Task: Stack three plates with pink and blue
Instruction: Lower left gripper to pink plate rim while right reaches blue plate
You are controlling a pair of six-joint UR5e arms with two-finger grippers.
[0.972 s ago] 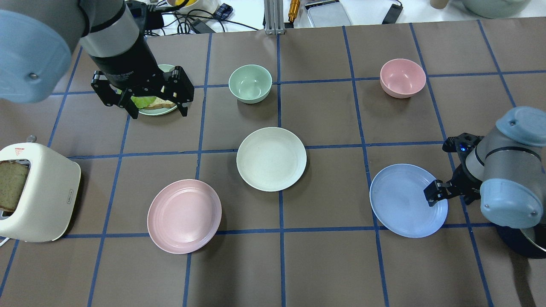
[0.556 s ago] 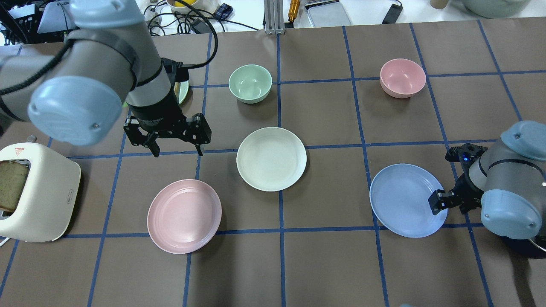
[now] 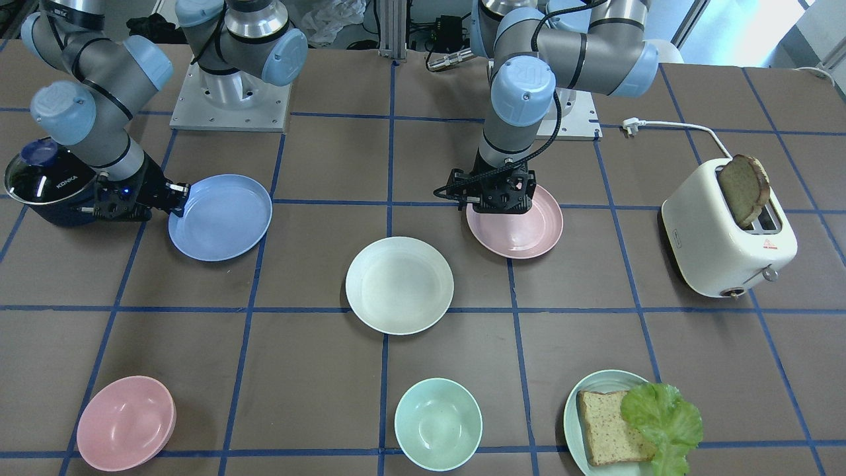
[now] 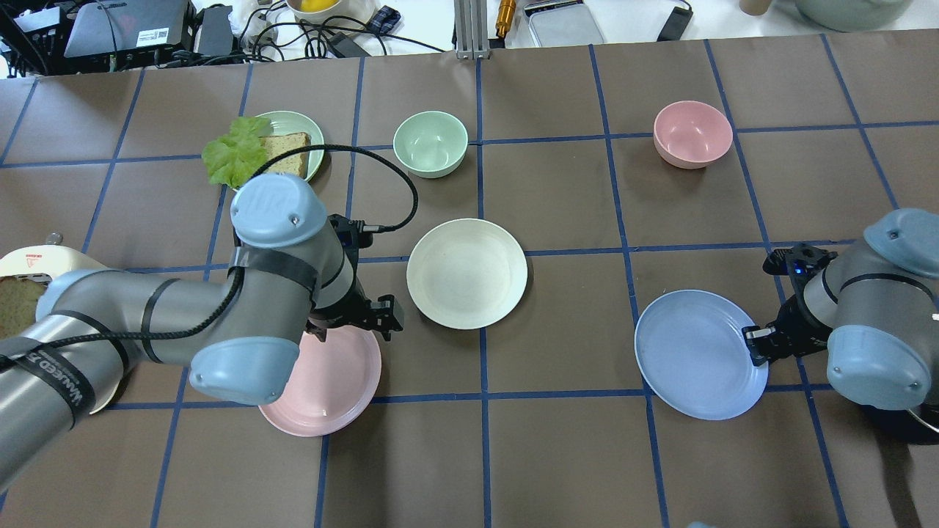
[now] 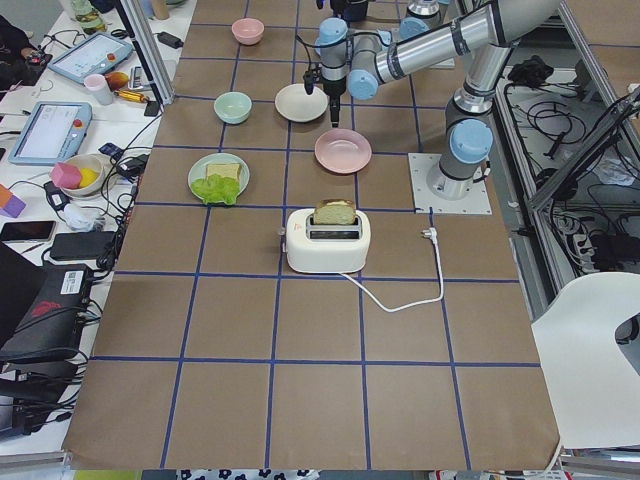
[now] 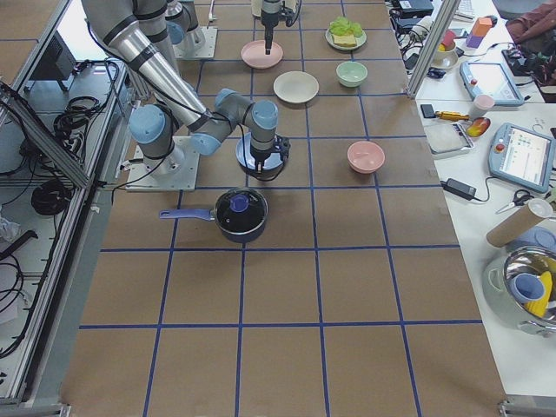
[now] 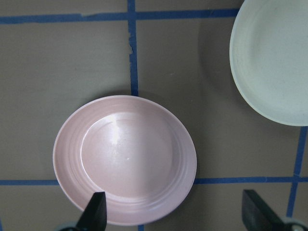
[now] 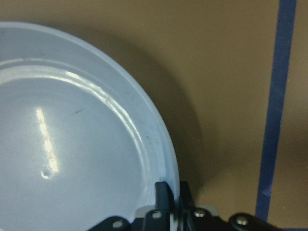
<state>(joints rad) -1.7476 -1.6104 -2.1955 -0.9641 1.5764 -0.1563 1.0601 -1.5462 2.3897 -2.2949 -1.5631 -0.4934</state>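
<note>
The pale pink plate (image 4: 334, 392) (image 7: 125, 159) lies front left. My left gripper (image 4: 353, 321) (image 3: 500, 200) (image 7: 175, 214) hangs open over its far edge, with one finger over the plate and the other outside the rim. The cream-white plate (image 4: 466, 273) (image 3: 399, 284) lies in the middle, untouched. The light blue plate (image 4: 697, 356) (image 3: 221, 217) (image 8: 72, 144) lies at the right. My right gripper (image 4: 759, 343) (image 3: 177, 197) (image 8: 172, 192) is shut on its right rim, one finger inside and one outside.
A toaster (image 3: 727, 244) with a bread slice stands at the left edge. A green plate (image 4: 304, 158) with bread and lettuce, a mint bowl (image 4: 430, 143) and a pink bowl (image 4: 692, 133) stand at the back. A dark saucepan (image 3: 46, 188) sits by the right arm.
My left arm swung from the green plate at the back down to the pink plate's far edge. My right gripper settled on the blue plate's rim and the plate shifted slightly nearer.
</note>
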